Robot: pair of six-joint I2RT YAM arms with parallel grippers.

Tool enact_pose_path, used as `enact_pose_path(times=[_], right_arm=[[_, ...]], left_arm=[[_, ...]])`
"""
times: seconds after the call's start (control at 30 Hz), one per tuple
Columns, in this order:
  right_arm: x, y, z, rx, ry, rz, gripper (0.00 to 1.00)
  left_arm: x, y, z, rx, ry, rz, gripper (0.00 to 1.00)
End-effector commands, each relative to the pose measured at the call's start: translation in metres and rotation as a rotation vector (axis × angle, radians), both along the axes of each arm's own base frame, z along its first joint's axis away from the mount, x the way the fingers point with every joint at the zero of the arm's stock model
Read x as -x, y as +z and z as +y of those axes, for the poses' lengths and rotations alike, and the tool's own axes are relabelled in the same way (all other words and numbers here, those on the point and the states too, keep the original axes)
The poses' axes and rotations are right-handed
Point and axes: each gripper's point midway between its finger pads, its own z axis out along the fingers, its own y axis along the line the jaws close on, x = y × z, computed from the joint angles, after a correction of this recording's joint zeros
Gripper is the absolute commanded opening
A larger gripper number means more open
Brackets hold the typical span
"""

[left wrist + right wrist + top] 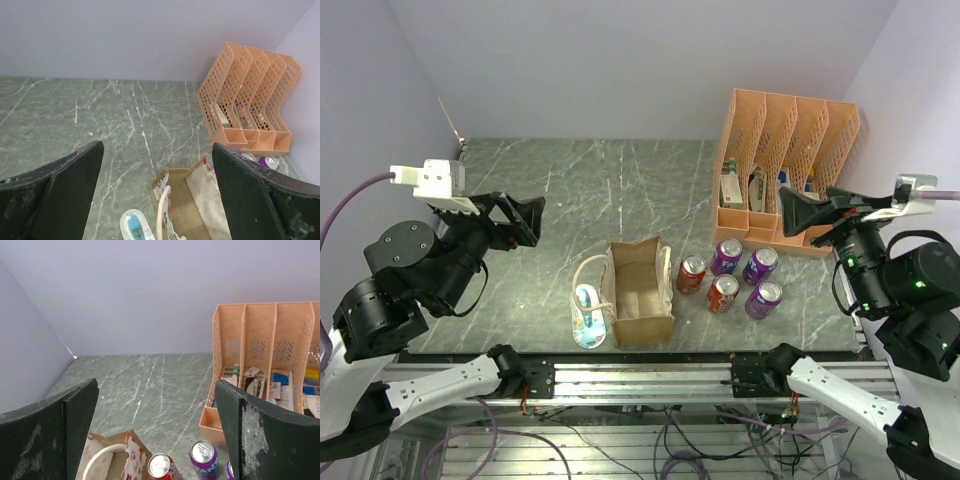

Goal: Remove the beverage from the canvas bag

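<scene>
Sitting spot: canvas bag (640,292) stands upright at near centre of table (570,190), mouth up, long axis near-to-far.
Bag inside: floor looks bare from the top view, and no drink shows in it.
Other item: teal-and-white thing (587,315) lies flat on the table just left of the bag, outside its left wall, long axis near-to-far.
Handle: cream handle (588,268) is flopped left by the teal-and-white thing's far end. Cannot tell if they touch.
Cans: five cans (723,293) stand in a cluster right of the bag, the nearest red one just beside its right wall.
Left gripper: left gripper (525,220) hangs raised, far and left of the bag, jaws wide apart, nothing held.
Right gripper: right gripper (802,212) hangs raised, far and right of the bag, in front of the orange file organizer (790,150), jaws spread, empty.
Key relation: bag and teal-and-white thing lie to the near right of the left gripper, which is the nearer arm. The right one has the cans between it and the bag.
Judgement: if the cans are the drink meant, they already look out of the bag.
</scene>
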Motion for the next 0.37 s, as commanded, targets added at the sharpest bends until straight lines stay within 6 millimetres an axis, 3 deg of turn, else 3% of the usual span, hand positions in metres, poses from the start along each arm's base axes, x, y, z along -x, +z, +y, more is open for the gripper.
enact_pose_path(times=[0.0,0.33], right_arm=[[0.005,0.0025,-0.0174,0.048,-0.058,0.005,1.0],[0.005,-0.003,-0.0211,0.087,-0.073,0.021,1.0]], left_arm=[[-0.0013,0.0139,0.0075,-0.003,0.028,-0.038,0.99],[-0.0025,0.0101,0.0077,-0.023,0.036,-0.023,0.99]])
